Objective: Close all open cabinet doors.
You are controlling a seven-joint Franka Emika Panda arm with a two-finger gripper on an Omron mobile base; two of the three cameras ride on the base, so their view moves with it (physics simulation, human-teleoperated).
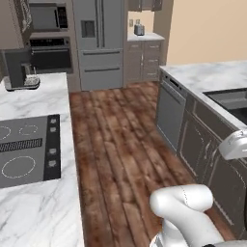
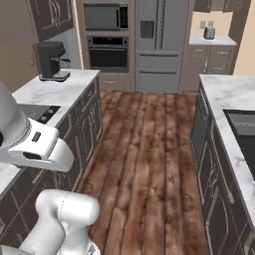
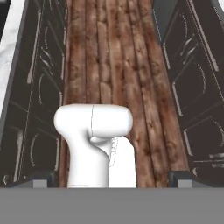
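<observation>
Two cabinet doors [image 2: 52, 17] at your 11 o'clock, far from gripper [image 3: 112, 181]; finger spread: cannot tell.

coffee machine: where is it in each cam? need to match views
Left base view: coffee machine at the upper left, on the marble counter beyond the cooktop.
Right base view: coffee machine at the upper left, on the far end of the left counter.
Hand view: I can't find it; this camera looks down the wood floor between dark cabinet fronts.
Shared landmark: the steel refrigerator at the aisle's end.
</observation>
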